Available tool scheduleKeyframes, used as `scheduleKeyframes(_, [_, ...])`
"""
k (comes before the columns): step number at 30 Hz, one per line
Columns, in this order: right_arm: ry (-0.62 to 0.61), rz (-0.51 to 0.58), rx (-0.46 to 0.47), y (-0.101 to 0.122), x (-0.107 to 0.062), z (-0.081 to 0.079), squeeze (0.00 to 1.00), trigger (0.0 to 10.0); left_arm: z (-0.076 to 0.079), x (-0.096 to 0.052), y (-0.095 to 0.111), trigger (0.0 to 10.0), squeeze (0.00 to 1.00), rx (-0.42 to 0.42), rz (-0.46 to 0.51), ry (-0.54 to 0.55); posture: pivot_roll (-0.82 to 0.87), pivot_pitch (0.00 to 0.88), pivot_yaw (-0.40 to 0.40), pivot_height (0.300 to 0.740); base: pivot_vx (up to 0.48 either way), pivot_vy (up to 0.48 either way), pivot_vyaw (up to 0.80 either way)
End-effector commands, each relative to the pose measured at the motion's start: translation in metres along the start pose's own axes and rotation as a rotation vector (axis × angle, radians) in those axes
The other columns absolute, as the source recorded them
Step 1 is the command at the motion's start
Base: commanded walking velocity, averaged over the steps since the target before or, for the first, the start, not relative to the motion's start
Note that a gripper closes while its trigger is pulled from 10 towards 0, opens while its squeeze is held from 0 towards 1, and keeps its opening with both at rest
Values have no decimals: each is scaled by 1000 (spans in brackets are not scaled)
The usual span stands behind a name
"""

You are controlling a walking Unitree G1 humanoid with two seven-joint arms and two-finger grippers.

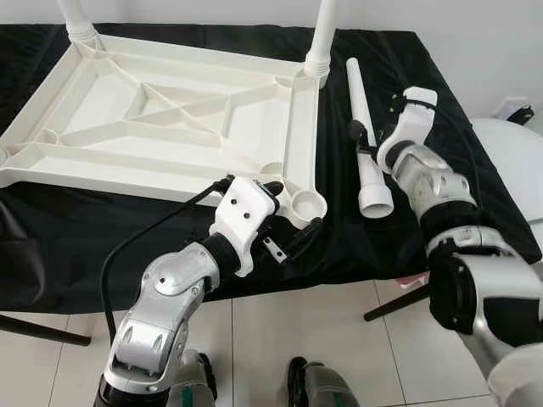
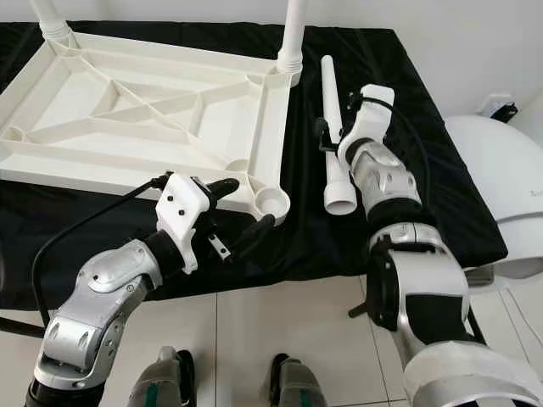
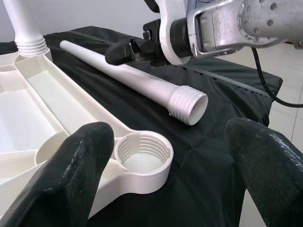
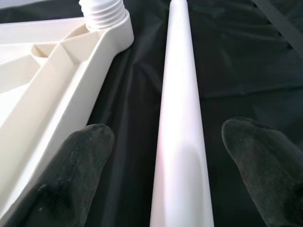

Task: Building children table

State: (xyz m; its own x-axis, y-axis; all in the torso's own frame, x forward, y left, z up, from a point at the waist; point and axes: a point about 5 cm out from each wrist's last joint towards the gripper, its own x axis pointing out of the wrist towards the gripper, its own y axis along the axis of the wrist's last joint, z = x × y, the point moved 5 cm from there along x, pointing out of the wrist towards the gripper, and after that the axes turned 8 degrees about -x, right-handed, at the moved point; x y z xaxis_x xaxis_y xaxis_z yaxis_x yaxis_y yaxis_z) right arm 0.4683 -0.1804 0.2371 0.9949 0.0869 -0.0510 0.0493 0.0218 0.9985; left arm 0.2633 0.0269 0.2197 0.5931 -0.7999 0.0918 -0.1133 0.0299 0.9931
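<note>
Right hand [image 2: 325,136] spread wide astride loose white table leg [image 2: 333,127] on black-draped worktop [image 2: 407,110]; left hand [image 2: 246,212] wide open beside upturned tabletop's [image 2: 144,110] empty threaded corner socket [image 2: 272,202].

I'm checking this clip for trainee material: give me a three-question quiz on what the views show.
1. True or false: the right gripper is open over the loose leg.
2. How many legs already stand screwed into the tabletop?
3. The left gripper is at: A) the empty socket B) a screwed-in leg C) the floor.

Key: 1 true; 2 two; 3 A.
</note>
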Motion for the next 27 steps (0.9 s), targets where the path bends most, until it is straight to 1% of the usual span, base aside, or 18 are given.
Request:
scheduleKeyframes(1, [-21,-53,46,-5,2,-2,0,10000,2,-2,0,10000,0,-5,-4,2,115,225,-46,740,0,0,0])
scheduleKeyframes(2, [-37,-77,73,-6,3,-1,0,10000,2,-2,0,10000,0,-7,-4,6,116,225,-48,740,0,0,0])
scheduleKeyframes(3, [-37,-77,73,-6,3,-1,0,10000,2,-2,0,10000,0,-7,-4,6,116,225,-48,740,0,0,0])
scheduleKeyframes(4, [-58,-109,76,-9,3,-1,0,10000,1,-2,1,10000,0,-8,-4,10,117,227,-49,740,0,0,0])
scheduleKeyframes(6, [-94,-146,36,-13,3,1,0,10000,1,-2,1,10000,0,-8,-4,15,117,227,-50,740,0,0,0])
scheduleKeyframes(8, [-108,-166,27,-16,3,2,0,10000,1,-2,1,10000,0,-9,-5,17,117,226,-50,740,0,0,0])
scheduleKeyframes(13, [-138,-272,57,-36,0,1,0,10000,1,-1,1,10000,0,-12,-3,21,116,226,-49,740,0,0,0])
scheduleKeyframes(17, [-147,-302,75,-41,-1,2,0,10000,1,-1,2,10000,0,-14,-2,21,116,225,-50,740,0,0,0])
scheduleKeyframes(21, [-144,-341,85,-48,-2,-2,0,10000,0,-1,3,10000,0,-13,-1,26,114,225,-49,740,0,0,0])
scheduleKeyframes(23, [-147,-414,108,-64,-6,-7,0,10000,-1,0,5,10000,0,-12,2,29,115,226,-50,740,0,0,0])
scheduleKeyframes(25, [-147,-414,108,-64,-6,-7,0,10000,-1,0,5,10000,0,-12,2,29,115,226,-50,740,0,0,0])
scheduleKeyframes(26, [-147,-445,126,-70,-8,-9,0,10000,-1,0,5,10000,0,-12,5,31,114,226,-50,740,0,0,0])
scheduleKeyframes(27, [-155,-468,132,-75,-10,-9,0,7647,-2,1,6,10000,0,-11,7,33,114,225,-51,740,0,0,0])
